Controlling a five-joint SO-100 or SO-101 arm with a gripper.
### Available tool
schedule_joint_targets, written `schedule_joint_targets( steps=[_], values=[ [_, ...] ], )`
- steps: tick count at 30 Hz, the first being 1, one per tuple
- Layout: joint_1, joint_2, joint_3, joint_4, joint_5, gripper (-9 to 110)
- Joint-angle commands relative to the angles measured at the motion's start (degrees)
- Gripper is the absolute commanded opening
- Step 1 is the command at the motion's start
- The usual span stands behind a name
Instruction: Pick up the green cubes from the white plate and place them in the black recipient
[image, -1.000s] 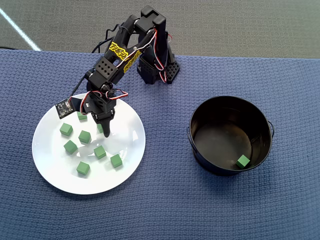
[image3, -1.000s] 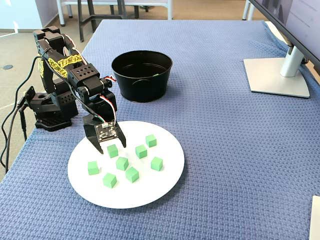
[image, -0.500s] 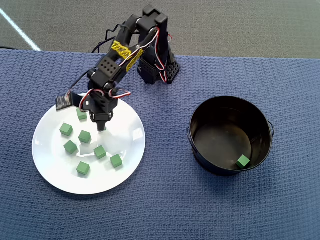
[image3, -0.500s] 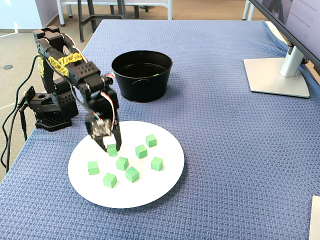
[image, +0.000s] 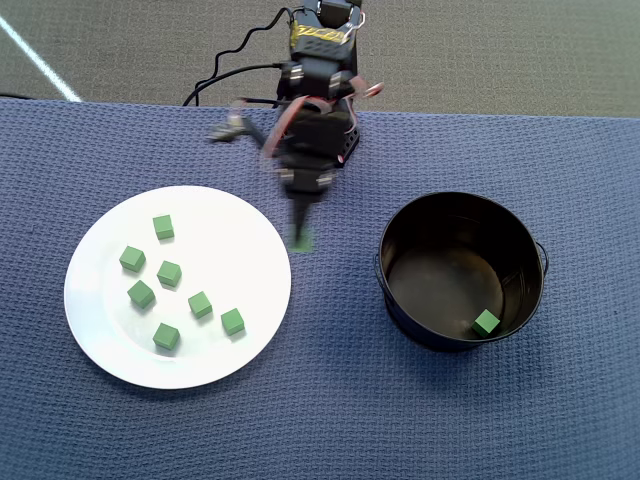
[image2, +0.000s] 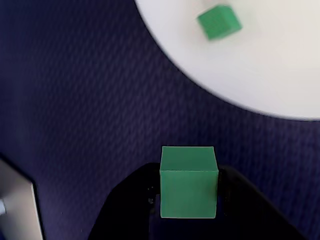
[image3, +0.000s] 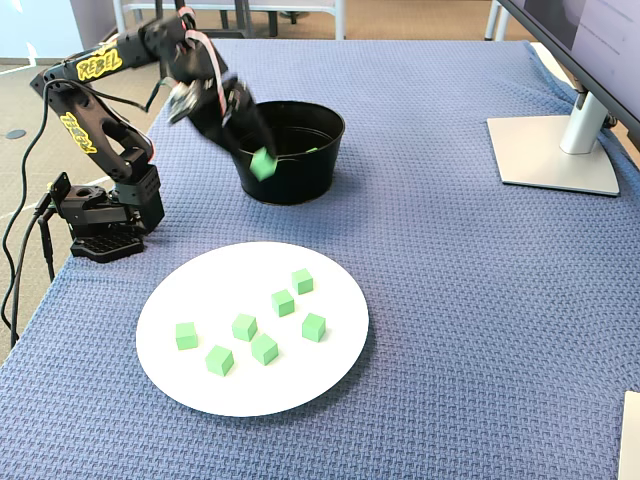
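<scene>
Airborne between dish and pot: the gripper (image2: 188, 200) clamps a single matte green cube (image2: 188, 181) squarely between its two black fingers, the wrist view showing the block's flat faces pinched from both sides above the blue waffle-weave tablecloth (image: 330, 400), with the edge of the white plate (image2: 260, 95) and one loose cube on it just beyond. From overhead, the blurred gripper (image: 299, 238) hangs over bare cloth just off the plate's (image: 100, 340) right rim, and the black recipient (image: 395, 300) lies further to its right, across a strip of cloth; that is the direction the carry appears to need. In the fixed view the held cube (image3: 263, 163) shows against the pot's (image3: 300, 185) near wall, seemingly short of its opening. The pot is round, deep and thin-rimmed, its inner walls shiny, with one cube in the pot (image: 486, 322) resting on its floor. Seven green cubes (image: 168, 272) remain scattered on the glossy, wide-rimmed plate, all well apart from the gripper.
</scene>
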Motion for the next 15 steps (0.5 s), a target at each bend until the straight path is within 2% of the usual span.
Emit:
schedule_joint_targets(
  steps=[1,6,15],
  values=[
    [-10.99,2.11,-5.36,0.7,5.45,0],
    [-22.76,-7.38,-9.05,-2.9,11.51,0],
    [-37.09,-26.98,-17.05,-8.79,15.21,0]
  ],
)
